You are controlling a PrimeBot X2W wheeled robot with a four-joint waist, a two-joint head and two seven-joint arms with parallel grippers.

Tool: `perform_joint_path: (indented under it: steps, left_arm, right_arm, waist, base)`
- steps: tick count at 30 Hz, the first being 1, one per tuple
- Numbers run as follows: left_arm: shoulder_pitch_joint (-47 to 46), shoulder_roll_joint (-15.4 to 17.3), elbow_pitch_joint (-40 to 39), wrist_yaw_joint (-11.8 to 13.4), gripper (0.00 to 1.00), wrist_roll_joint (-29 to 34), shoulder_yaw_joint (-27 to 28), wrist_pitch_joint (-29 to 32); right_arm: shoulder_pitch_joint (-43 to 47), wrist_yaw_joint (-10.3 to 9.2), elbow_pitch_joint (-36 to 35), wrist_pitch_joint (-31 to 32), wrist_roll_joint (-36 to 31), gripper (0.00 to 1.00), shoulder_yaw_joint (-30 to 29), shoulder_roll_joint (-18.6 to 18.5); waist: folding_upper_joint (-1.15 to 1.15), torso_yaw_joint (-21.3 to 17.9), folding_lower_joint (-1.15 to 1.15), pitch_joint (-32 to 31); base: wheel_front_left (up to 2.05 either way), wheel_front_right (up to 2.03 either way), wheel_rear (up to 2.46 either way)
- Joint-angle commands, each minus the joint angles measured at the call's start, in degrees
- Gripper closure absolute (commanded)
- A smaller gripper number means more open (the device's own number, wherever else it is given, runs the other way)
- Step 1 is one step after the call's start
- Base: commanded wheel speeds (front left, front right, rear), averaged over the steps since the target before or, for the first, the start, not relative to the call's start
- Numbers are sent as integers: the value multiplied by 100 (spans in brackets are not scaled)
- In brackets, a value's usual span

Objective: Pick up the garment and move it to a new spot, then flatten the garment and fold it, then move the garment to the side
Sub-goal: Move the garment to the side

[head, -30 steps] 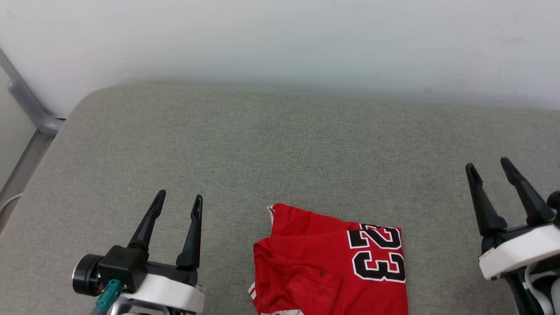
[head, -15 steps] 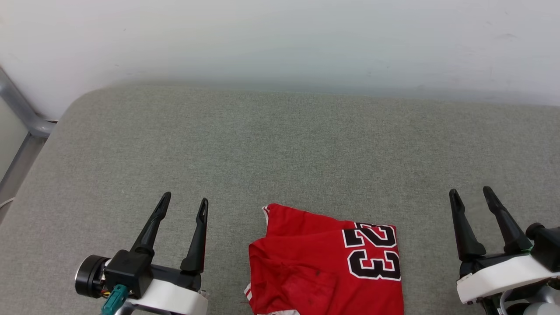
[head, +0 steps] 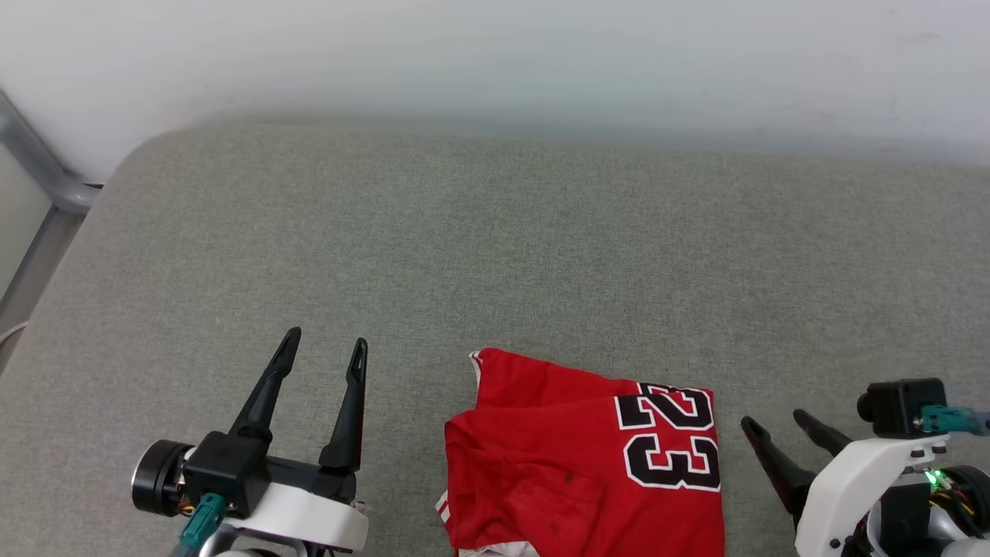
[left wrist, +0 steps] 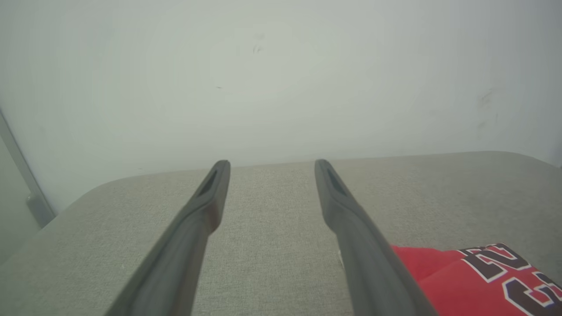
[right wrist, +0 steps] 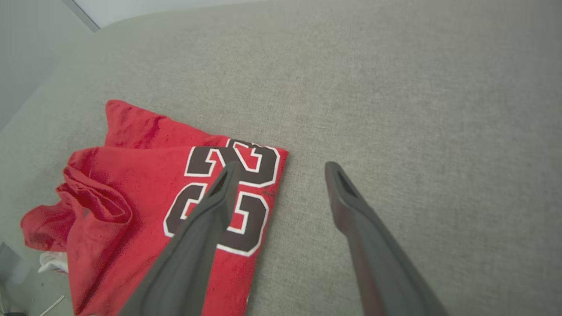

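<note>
Head view: the right gripper (head: pixel 775 420), fingers apart, has dropped low and swung in just beside the right edge of the red jersey-style T-shirt with black-and-white "23" print (head: pixel 588 456). The shirt lies roughly folded at the near edge of the grey woven fabric cushion (head: pixel 495 255), so this is probably the approach to a grasp. The left gripper (head: pixel 325 340), also spread, stays well to the shirt's left.

Left wrist view: empty fingers point at the white wall (left wrist: pixel 281 66), with the shirt at lower right, untouched.

Right wrist view: the fingers straddle the shirt's edge, one over the number and one over cushion; the shirt sits in no container, directly on the cushion.
</note>
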Motion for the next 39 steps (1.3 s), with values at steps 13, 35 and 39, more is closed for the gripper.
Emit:
perform_joint_path:
  steps: [13,35,39]
  left_arm:
    - [-440,21,98,-9,0,-58,-220,-12]
    - [-605,-45,184,-9,0,-56,-341,-12]
    - [-559,-5,158,-9,0,-49,-349,-12]
  right_arm:
    - [168,-6,-802,3071,-180,0,-310,410]
    - [-118,-9,311,2817,-716,100,278,482]
    - [-320,-11,137,2624,-717,100,371,177]
  waist:
    - [0,412,0,590]
    - [0,709,0,810]
    - [0,559,0,688]
  base:
    - [0,0,0]
    - [0,0,0]
    - [0,0,0]
